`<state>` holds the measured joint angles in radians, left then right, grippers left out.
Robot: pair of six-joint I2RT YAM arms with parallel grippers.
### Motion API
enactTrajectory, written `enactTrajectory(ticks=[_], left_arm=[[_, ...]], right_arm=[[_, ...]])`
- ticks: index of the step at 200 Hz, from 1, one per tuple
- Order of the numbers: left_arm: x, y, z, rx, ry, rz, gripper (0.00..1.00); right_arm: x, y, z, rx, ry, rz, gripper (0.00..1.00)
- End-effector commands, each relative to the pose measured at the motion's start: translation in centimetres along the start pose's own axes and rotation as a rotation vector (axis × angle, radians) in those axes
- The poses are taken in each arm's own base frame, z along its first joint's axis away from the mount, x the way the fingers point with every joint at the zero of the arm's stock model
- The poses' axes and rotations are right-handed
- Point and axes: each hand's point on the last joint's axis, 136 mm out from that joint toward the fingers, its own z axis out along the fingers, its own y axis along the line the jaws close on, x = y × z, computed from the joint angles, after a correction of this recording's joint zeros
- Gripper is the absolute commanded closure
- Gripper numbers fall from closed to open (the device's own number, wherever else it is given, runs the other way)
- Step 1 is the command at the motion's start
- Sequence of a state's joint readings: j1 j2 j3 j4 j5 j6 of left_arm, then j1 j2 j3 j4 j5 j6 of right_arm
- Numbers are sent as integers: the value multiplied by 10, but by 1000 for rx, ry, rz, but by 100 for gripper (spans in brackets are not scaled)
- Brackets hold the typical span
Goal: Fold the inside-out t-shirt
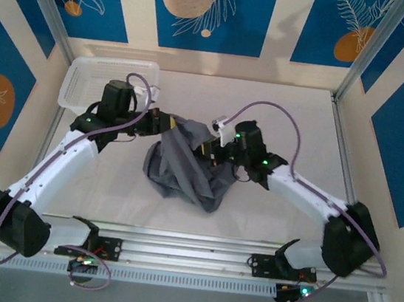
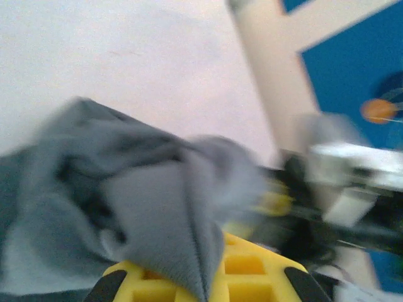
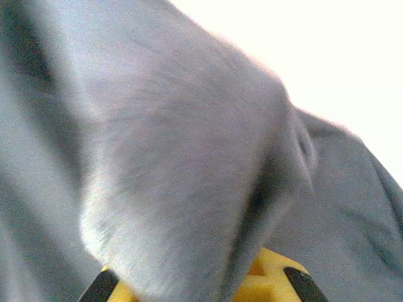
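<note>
1. Pinching cloth, the left gripper (image 1: 162,122) is clenched on the shirt's (image 1: 185,167) left edge.
2. Shirt is bunched mid table (image 1: 301,134), partly lifted between the grippers; no fold is made yet, so all the folding remains.
3. Right gripper (image 1: 211,147) clamps the shirt's right side.

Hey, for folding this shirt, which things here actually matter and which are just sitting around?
Part of the job:
- grey t-shirt, bunched up in a heap

Just lying about:
- white basket, far left corner, apart from the shirt
</note>
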<state>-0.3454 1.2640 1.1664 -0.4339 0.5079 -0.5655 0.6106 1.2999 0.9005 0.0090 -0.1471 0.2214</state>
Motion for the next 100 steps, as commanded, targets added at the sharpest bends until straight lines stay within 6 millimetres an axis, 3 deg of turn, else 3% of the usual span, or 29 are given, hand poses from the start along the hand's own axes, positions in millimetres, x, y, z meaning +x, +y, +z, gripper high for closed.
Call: enactTrajectory(ticks=[1,23,43,51,76,86,100], left_arm=[[5,84,17,-302,35,67,100],[5,104,43,-306,38,53,100],[-1,110,44,-337,21,63,59],[-4,108,38,-349,5,78,48],[-12,91,-3,-397,-80,125,36],[-7,74,-14,-343,-115,120,35],[12,39,-11,-207,-112,135,37]], right_arm=[[-32,65,-67,-365,-84,58,100],[-45,76,-102,-491,-103,129,100],[-53,66,-106,-454,-123,170,100],[-55,61,-105,-435,-126,189,100],[-59,38,-93,-351,-123,255,100],[-59,30,-88,-320,-122,280,100],[-60,23,-82,-306,-113,303,100]])
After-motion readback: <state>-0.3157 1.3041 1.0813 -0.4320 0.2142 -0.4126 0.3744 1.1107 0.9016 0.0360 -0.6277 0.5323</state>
